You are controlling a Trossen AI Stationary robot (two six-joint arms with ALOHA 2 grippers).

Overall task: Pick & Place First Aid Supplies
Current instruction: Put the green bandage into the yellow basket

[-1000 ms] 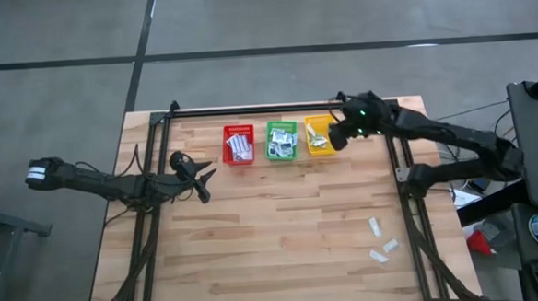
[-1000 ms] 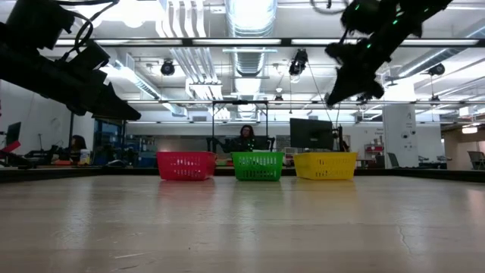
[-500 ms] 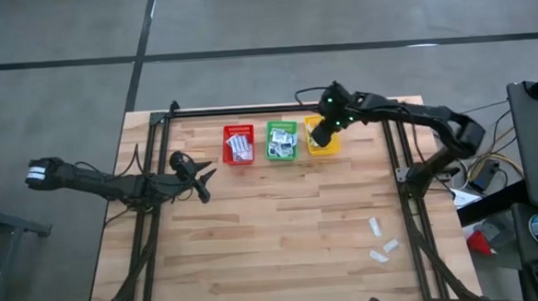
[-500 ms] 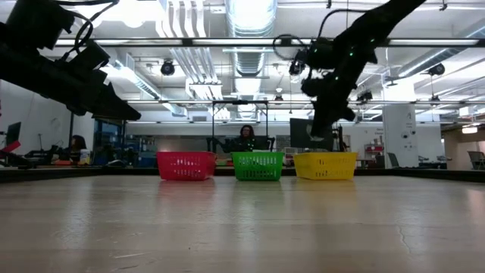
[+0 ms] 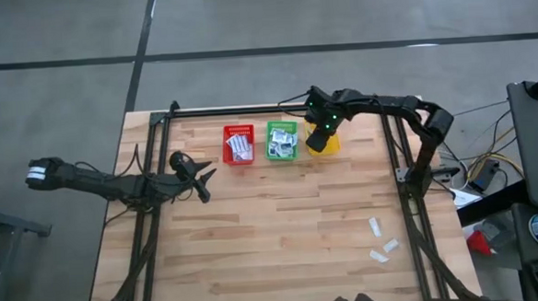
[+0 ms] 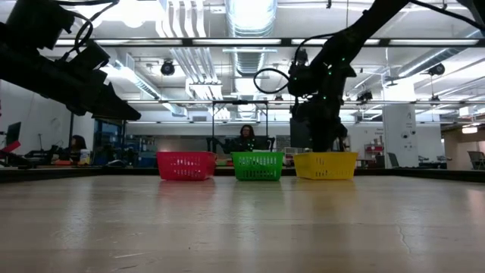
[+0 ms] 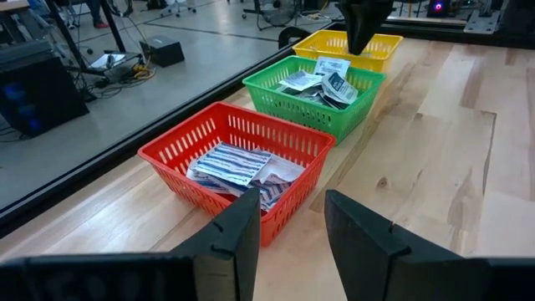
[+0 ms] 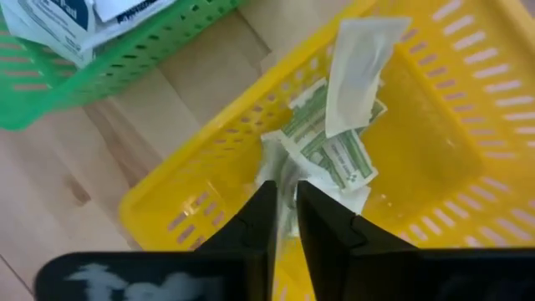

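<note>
Since our right claw (image 8: 284, 219) hangs over the yellow basket (image 8: 435, 109), fingers barely apart around a pale strip (image 8: 355, 71), we should open wider; our left claw (image 7: 288, 230) waits open.

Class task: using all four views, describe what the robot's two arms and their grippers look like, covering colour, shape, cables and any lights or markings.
Both arms are dark, slim and jointed. The left gripper has two flat dark fingers. The left arm carries a white band near its base, and thin black cables run alongside. The right gripper shows small green lights above it, and a black cable loops off its wrist.
</note>
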